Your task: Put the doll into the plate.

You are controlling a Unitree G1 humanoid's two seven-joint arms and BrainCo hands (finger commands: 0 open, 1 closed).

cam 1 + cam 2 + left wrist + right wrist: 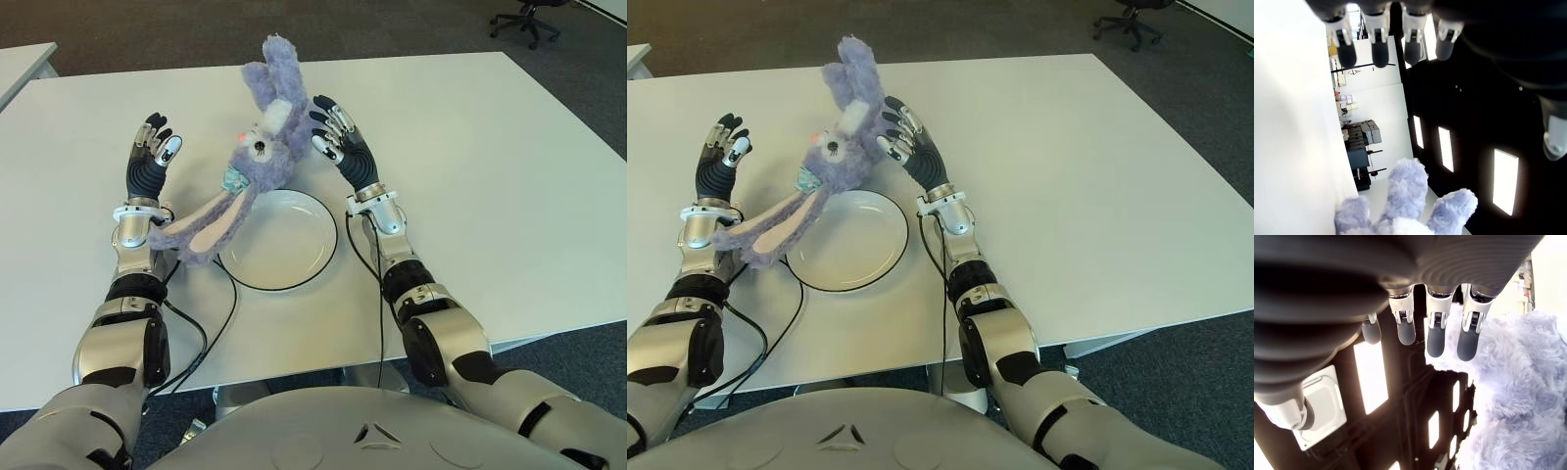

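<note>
A fluffy purple rabbit doll (pixel 260 147) hangs tilted above the far left rim of a white plate (pixel 294 250). Its feet point up and away, and its long ears (pixel 201 230) trail down to my left wrist. My right hand (pixel 336 135) is raised with fingers spread, fingertips (pixel 1435 335) beside the doll's fur (pixel 1518 396); whether they touch it I cannot tell. My left hand (pixel 152 157) stands upright to the doll's left, clear of its body, fingers (pixel 1376 49) extended, with the doll (pixel 1400 208) showing farther off. No fingers close around the doll.
The plate lies on a white table (pixel 490 147). Black cables (pixel 201 333) loop over the table near the front edge by my left arm. Another table's corner (pixel 20 64) shows at the far left, and an office chair (pixel 529 18) stands on the carpet beyond.
</note>
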